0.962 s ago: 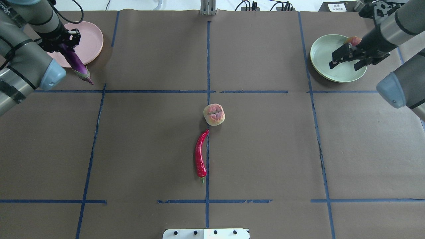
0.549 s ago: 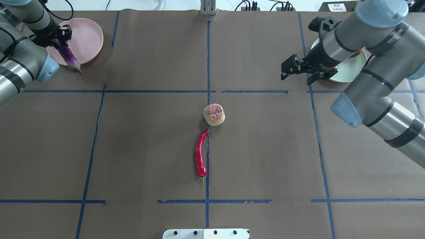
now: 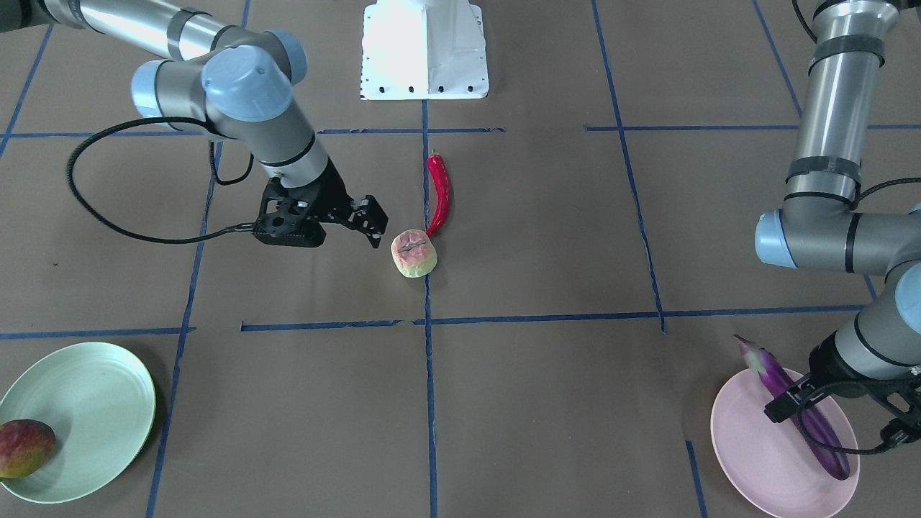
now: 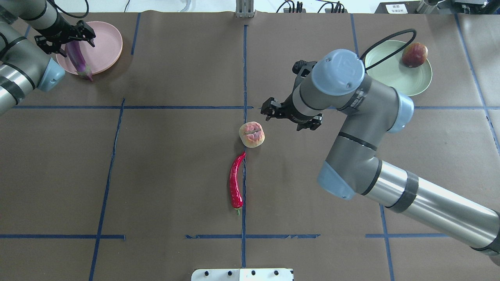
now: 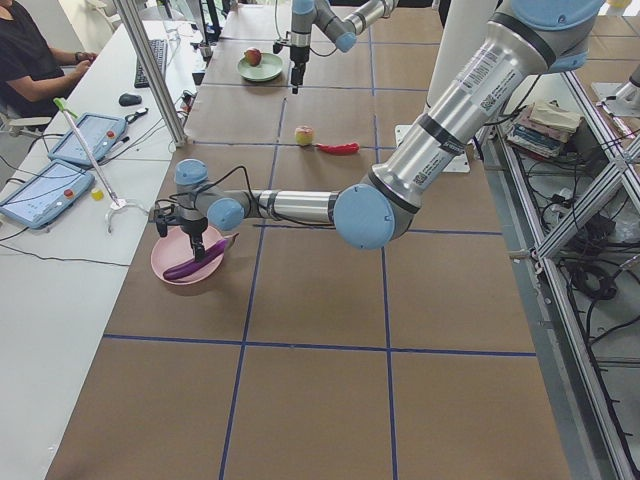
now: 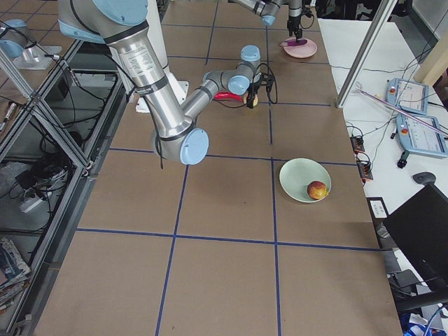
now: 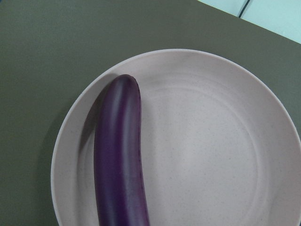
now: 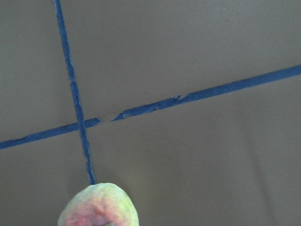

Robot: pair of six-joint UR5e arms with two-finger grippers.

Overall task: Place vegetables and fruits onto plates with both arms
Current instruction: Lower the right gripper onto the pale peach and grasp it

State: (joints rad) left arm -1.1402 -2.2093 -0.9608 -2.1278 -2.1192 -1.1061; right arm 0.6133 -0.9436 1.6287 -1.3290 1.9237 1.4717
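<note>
The left gripper (image 4: 65, 38) stood spread wide, released, astride the eggplant (image 4: 76, 58). The eggplant lay on the pink plate (image 4: 105, 43) with its cap over the rim. The right gripper (image 4: 287, 118) hung open and empty just beside the pale fruit (image 4: 252, 134), which lay near the chili pepper (image 4: 235, 181). The right arm cut off an edge of the green plate (image 4: 390, 76), which carried the dark-red fruit (image 4: 414, 54). The writing on a white label (image 4: 394, 8) was too small to read.

Robotics lab (taped table (image 4: 175, 175), operator tablets (image 5: 85, 138))

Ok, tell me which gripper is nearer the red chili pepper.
Right. The right gripper hangs open beside the pale fruit, just beyond the tip of the chili pepper; the left gripper is far off, over the eggplant on the pink plate.
</note>
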